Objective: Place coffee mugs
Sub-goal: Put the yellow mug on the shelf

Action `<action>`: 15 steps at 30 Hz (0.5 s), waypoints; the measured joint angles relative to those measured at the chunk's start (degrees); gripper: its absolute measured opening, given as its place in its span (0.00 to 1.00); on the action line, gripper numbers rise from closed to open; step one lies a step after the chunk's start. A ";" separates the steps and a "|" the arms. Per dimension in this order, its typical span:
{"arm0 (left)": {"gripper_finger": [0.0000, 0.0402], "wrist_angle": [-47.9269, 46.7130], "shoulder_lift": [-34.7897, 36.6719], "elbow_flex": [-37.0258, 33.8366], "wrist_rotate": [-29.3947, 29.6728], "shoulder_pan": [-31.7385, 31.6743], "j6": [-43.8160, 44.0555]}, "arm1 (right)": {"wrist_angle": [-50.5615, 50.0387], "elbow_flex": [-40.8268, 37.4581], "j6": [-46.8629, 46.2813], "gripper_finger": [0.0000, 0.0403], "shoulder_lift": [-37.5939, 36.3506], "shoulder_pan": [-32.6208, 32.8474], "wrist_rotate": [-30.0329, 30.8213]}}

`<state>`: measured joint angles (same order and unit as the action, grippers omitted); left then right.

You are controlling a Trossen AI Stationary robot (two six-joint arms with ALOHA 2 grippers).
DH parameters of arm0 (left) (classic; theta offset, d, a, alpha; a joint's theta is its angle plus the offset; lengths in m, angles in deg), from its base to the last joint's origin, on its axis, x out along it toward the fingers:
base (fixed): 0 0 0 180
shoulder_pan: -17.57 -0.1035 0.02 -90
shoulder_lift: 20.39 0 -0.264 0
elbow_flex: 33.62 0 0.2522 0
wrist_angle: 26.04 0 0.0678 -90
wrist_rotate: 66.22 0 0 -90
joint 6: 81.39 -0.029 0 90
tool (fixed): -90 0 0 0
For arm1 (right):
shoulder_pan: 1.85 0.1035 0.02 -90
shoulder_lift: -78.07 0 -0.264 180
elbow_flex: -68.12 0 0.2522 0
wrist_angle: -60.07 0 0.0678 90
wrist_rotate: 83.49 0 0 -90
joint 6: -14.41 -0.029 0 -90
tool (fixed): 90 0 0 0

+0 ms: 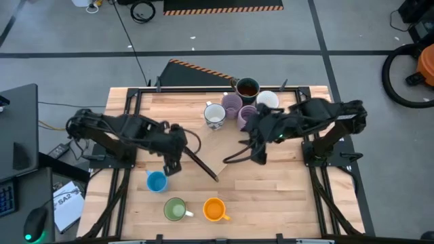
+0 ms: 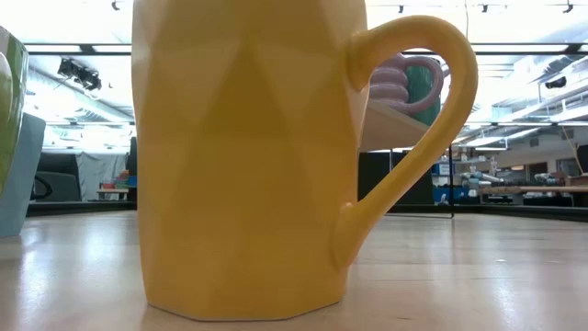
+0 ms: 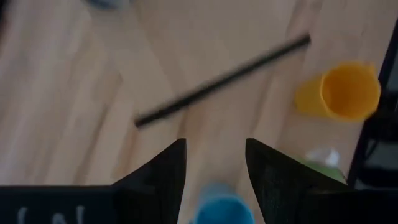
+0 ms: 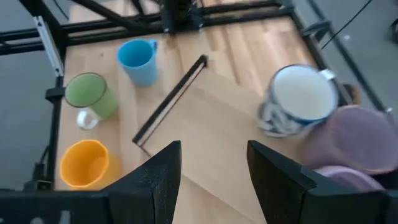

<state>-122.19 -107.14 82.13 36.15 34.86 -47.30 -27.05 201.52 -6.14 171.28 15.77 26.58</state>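
Note:
Three mugs stand upright near the table's near edge: a blue mug (image 1: 156, 181), a green mug (image 1: 175, 209) and an orange mug (image 1: 214, 209) that fills the low view (image 2: 248, 156). At the far edge a white patterned mug (image 1: 215, 115), two lilac mugs (image 1: 232, 103) (image 1: 247, 115), a dark mug (image 1: 247, 88) and a white mug (image 1: 267, 100) stand clustered. My left gripper (image 1: 169, 166) hovers open just beyond the blue mug (image 3: 224, 208), apart from it. My right gripper (image 1: 258, 157) is open over the table's middle (image 4: 211, 152), near the cluster.
A dark strip (image 1: 200, 163) runs slantwise across the table's middle, along the edge of a lighter board (image 4: 205, 124). Black frame rails (image 1: 129, 102) border the tabletop. Bare wood lies between the near row of mugs and the far cluster.

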 joint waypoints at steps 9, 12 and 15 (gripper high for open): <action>0.43 6.01 3.42 0.00 7.46 -4.57 -9.70 | 6.88 -0.04 -5.23 0.47 8.85 3.32 -4.16; 0.43 6.05 4.63 0.01 8.13 -5.43 -12.91 | 9.89 -0.07 -5.23 0.47 12.15 4.77 -7.12; 0.43 6.03 5.97 0.02 10.22 -6.24 -16.91 | 11.94 -0.07 -4.97 0.47 15.48 6.01 -9.44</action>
<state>-116.16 -101.17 82.15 46.37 28.62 -64.21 -15.11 201.45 -11.11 186.76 21.78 17.14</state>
